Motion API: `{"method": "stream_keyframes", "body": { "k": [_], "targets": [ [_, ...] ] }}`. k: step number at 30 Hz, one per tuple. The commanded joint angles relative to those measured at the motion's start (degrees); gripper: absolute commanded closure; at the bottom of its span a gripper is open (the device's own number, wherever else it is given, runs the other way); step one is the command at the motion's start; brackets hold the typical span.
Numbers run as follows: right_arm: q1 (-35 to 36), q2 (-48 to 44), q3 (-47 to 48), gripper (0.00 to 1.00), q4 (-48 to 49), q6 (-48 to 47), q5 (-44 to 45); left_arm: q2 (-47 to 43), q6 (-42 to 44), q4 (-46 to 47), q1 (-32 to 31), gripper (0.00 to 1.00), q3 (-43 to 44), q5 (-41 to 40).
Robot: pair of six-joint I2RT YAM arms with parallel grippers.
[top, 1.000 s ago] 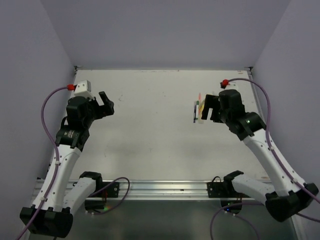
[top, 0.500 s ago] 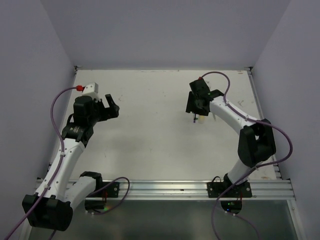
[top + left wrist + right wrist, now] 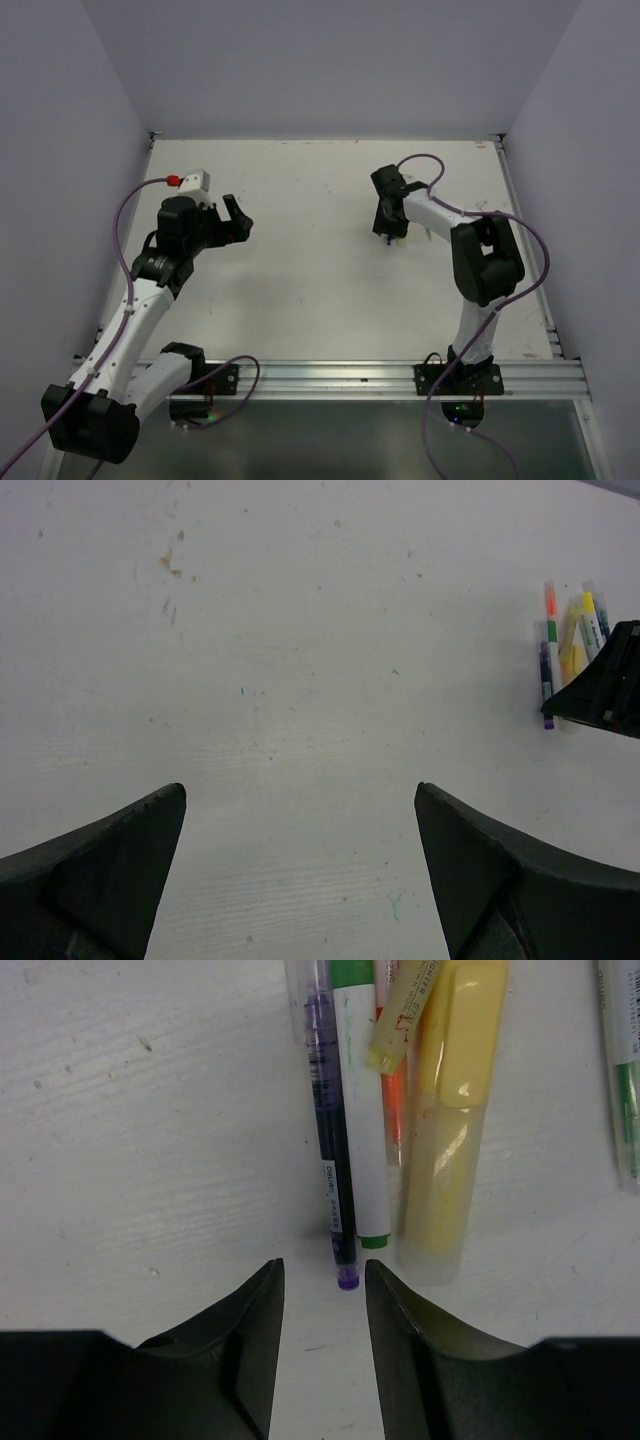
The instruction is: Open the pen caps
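Capped pens [image 3: 360, 1110] lie bunched side by side on the white surface [image 3: 150, 1110]. The purple pen [image 3: 335, 1160] ends just ahead of the right claw [image 3: 324, 1272], its jaws narrowly parted and grasping nothing. The left claw [image 3: 300, 792] hangs released, well apart.

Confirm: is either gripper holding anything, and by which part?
Nothing held. Right gripper: fingers narrowly apart, just short of the purple pen tip, nothing between them. Left gripper: open, empty.
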Motion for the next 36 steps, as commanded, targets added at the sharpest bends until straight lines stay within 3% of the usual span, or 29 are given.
{"method": "stream_keyframes", "body": {
  "k": [1, 12, 20, 27, 36],
  "targets": [
    [-1.16, 0.39, 0.59, 0.58, 3.43, 1.45, 1.28, 0.29, -1.44, 2.52, -0.29, 0.00, -0.14, 2.25],
    [-1.25, 5.05, 0.42, 0.67, 4.75, 0.48, 0.31, 1.44, -0.30, 1.99, -0.29, 0.00, 0.91, 1.55],
    [-1.43, 9.09, 1.99, 0.66, 5.45, -1.36, 1.10, 2.49, -0.65, 3.30, -0.29, 0.00, 1.00, 2.95],
    [-0.64, 11.11, 4.46, 1.00, 7.56, -7.51, -1.79, 4.77, -1.87, 5.24, -0.29, 0.00, 2.32, 5.76],
    [7.26, -1.79, -1.51, 1.00, 20.12, -14.71, -9.97, 10.22, -6.26, 10.42, -0.38, 0.00, 5.83, 11.91]
  ]
}}
